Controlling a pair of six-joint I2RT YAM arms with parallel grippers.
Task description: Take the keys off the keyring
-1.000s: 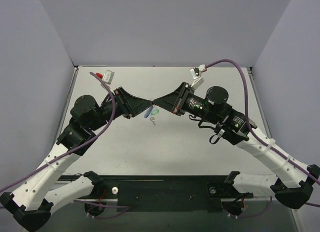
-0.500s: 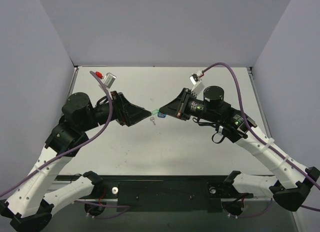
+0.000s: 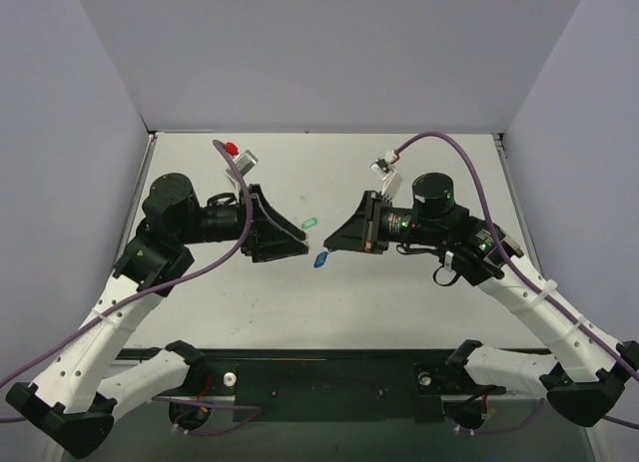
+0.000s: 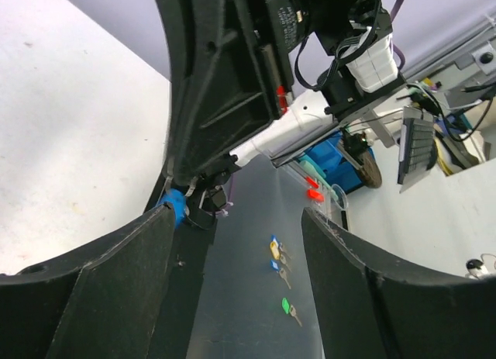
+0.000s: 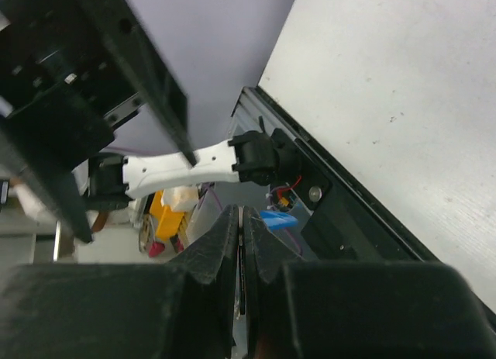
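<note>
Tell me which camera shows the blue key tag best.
The right wrist view: the blue key tag looks largest there, sticking out beside the shut right gripper. The top view shows only a small blue speck at that gripper's tip, and the left wrist view shows only a small blue bit at the same tip.

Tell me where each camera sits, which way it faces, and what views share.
Top: above and behind the bases, looking down on the table; both arms show.
Left wrist: faces the right gripper; own open fingers frame it.
Right wrist: facing the left arm and the table's near edge; own shut fingers show.
Shared: all show the blue tag.
</note>
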